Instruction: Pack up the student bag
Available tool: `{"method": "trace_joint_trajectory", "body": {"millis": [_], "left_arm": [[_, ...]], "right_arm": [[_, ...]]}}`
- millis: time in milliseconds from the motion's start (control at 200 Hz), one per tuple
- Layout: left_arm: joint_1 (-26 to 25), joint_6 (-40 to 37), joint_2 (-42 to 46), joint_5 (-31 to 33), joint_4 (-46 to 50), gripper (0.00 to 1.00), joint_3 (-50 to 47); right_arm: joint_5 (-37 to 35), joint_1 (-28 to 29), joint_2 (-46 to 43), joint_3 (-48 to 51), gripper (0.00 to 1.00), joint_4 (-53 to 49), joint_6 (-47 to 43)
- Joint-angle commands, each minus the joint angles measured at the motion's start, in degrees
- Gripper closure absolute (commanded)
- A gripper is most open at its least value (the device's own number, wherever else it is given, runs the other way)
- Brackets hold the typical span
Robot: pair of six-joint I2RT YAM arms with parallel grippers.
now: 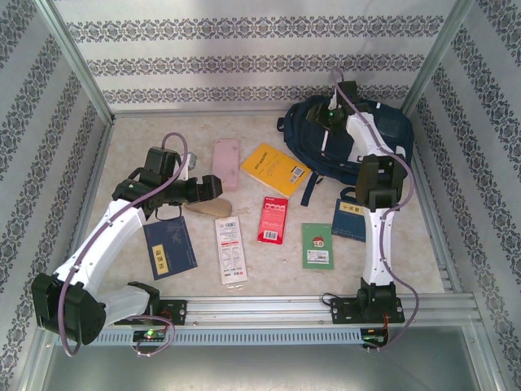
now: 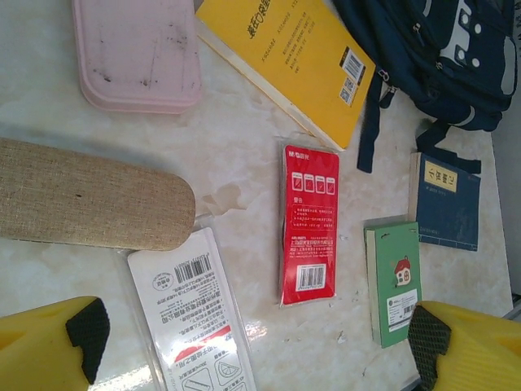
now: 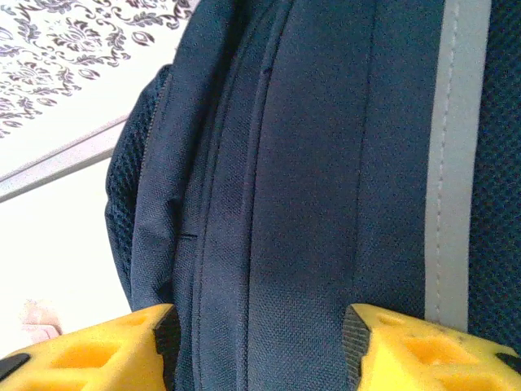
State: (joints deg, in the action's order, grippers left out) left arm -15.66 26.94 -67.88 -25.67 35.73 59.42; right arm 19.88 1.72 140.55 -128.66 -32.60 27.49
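The student bag lies at the table's far right. It is large, soft and limp, so expect sagging and take a seam ridge or strap. Your right gripper straddles a fabric ridge, but I cannot tell whether it grips. Your left gripper is wide open and empty.
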Motion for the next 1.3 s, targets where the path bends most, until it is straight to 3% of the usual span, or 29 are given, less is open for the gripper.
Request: {"method": "trace_joint_trajectory", "body": {"millis": [0,365,600,764,949,1144,1294], "left_arm": [[-0.37,-1.61,-1.08,0.08,-2.06,0.05,-0.44],[-0.36,-1.85,-3.27,0.82,-2.02,0.05,0.55],[-0.35,-1.98,-4.33,-0.16,-2.59,0.06,0.59],[-0.38,-2.15,-5.15,-0.76,-2.95,0.08,0.58],[-0.42,-2.33,-6.00,-1.30,-3.19,0.10,0.87],[-0.37,-2.69,-6.05,-1.06,-3.08,0.11,0.79],[-0.41,-2.90,-5.78,-0.14,-2.77,0.10,0.85]], "right_arm": [[0.69,-1.34,-1.23,0.11,0.40,-0.60,-1.18],[1.06,-4.95,-6.18,7.76,0.35,2.83,-2.08],[7.99,-4.97,1.54,-1.32,0.34,-1.28,-2.11],[12.52,-3.25,6.68,-8.36,0.39,-3.86,-3.04],[13.69,-2.83,7.59,-8.12,0.56,-2.80,-0.71],[15.20,-3.03,6.31,-4.40,0.99,-0.88,0.18],[14.52,-3.78,1.12,-4.06,1.00,0.06,1.11]]}}
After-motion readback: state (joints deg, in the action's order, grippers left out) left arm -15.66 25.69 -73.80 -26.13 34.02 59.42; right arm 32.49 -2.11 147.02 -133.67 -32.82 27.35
